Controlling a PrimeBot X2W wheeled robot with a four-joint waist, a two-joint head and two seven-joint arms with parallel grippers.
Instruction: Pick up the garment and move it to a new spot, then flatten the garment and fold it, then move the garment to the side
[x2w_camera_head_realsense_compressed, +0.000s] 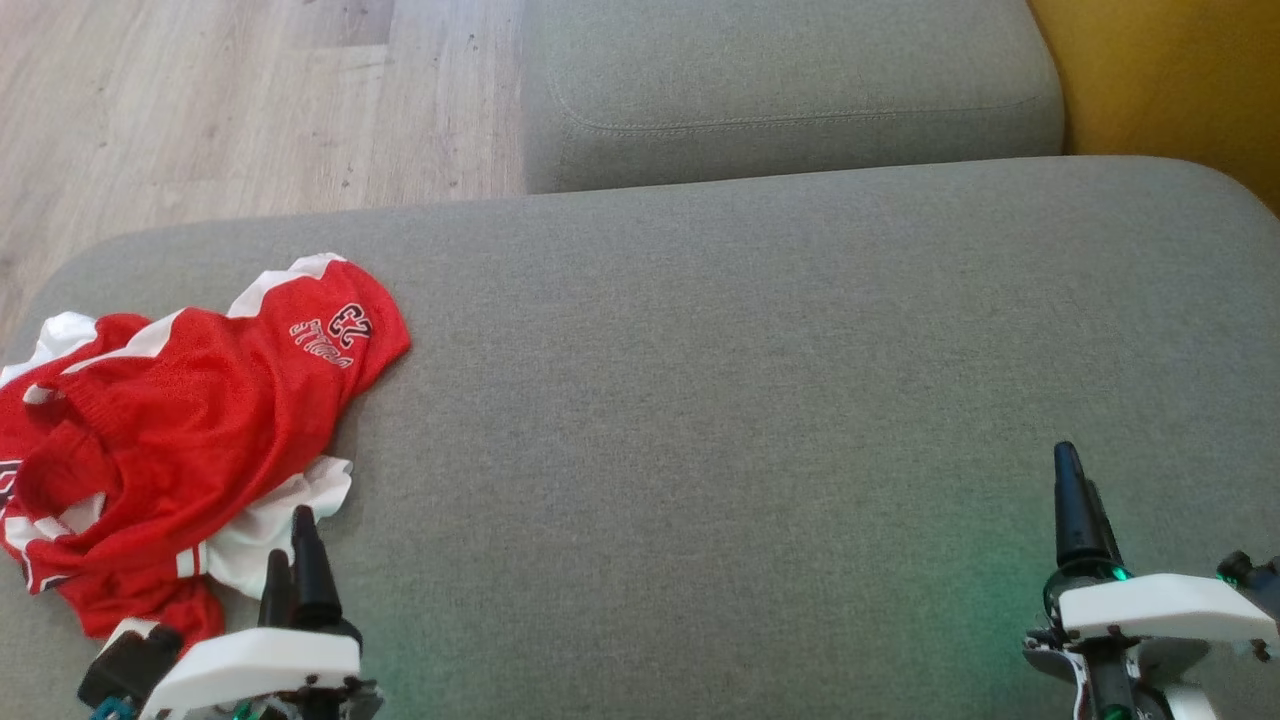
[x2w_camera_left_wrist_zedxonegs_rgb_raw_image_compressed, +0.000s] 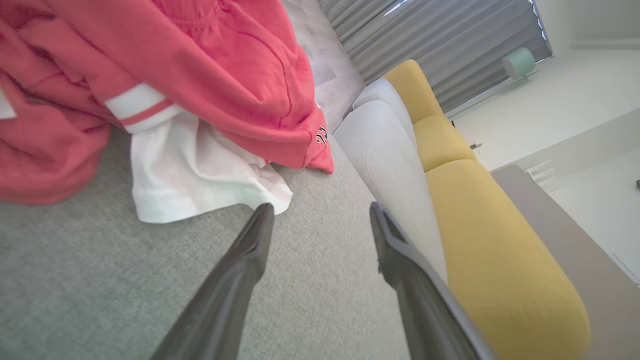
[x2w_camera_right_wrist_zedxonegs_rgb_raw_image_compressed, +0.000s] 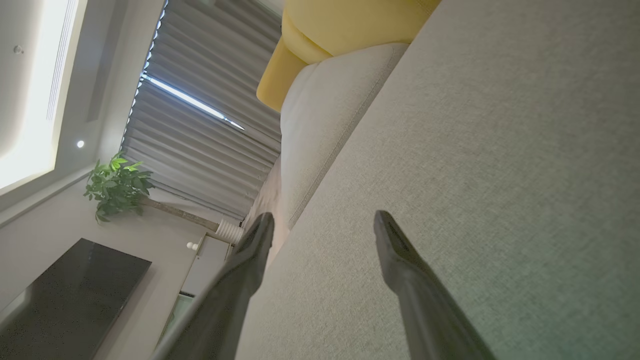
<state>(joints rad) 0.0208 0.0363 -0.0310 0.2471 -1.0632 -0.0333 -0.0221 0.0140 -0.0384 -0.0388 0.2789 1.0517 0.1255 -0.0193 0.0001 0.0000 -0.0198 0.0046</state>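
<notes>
A red garment (x2w_camera_head_realsense_compressed: 180, 420) with white panels and a "23" print lies crumpled at the left end of a grey cushion (x2w_camera_head_realsense_compressed: 750, 400). Its white hem (x2w_camera_left_wrist_zedxonegs_rgb_raw_image_compressed: 190, 175) spreads toward me in the left wrist view, under the red folds (x2w_camera_left_wrist_zedxonegs_rgb_raw_image_compressed: 200, 65). My left gripper (x2w_camera_head_realsense_compressed: 290, 545) stands open just at the garment's near edge, with nothing between its fingers; one fingertip (x2w_camera_left_wrist_zedxonegs_rgb_raw_image_compressed: 264, 212) lies right by the white hem. Far to the right, my right gripper (x2w_camera_head_realsense_compressed: 1075, 490) hovers open over bare cushion (x2w_camera_right_wrist_zedxonegs_rgb_raw_image_compressed: 475, 150), well away from the garment.
A second grey cushion (x2w_camera_head_realsense_compressed: 790, 90) sits behind the first, with a yellow cushion (x2w_camera_head_realsense_compressed: 1170, 80) at the back right. Wooden floor (x2w_camera_head_realsense_compressed: 200, 100) lies beyond the cushion's left and far edges. Bare grey cushion stretches from the garment to the right gripper.
</notes>
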